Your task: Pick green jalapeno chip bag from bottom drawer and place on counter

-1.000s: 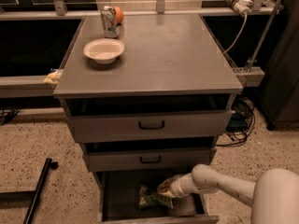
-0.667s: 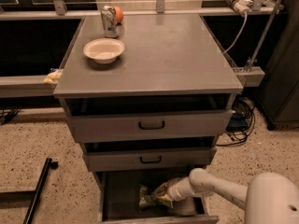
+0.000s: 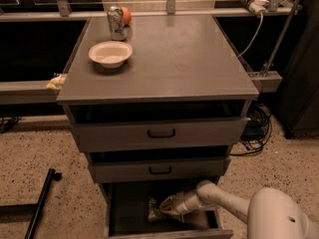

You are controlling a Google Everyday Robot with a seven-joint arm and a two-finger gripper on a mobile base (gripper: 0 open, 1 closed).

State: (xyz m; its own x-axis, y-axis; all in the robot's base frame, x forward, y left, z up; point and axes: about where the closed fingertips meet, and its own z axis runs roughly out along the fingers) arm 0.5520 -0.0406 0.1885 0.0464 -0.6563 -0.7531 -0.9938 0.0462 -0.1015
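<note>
Chip bag (image 3: 153,214) in bottom drawer (image 3: 124,205), hand (image 3: 163,206) at it

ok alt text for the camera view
A pale end effector reaches into the open grey metal bottom drawer, at a crinkled green chip bag. On the flat grey counter sit a white bowl, a silver can and a round orange thing.

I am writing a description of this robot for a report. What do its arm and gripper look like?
The arm is smooth and off-white: a slim tube with a rounded joint, leaving a bulky rounded shell. The gripper, inside the bottom drawer, looks tan and tapered. No cables or markings on them show.
</note>
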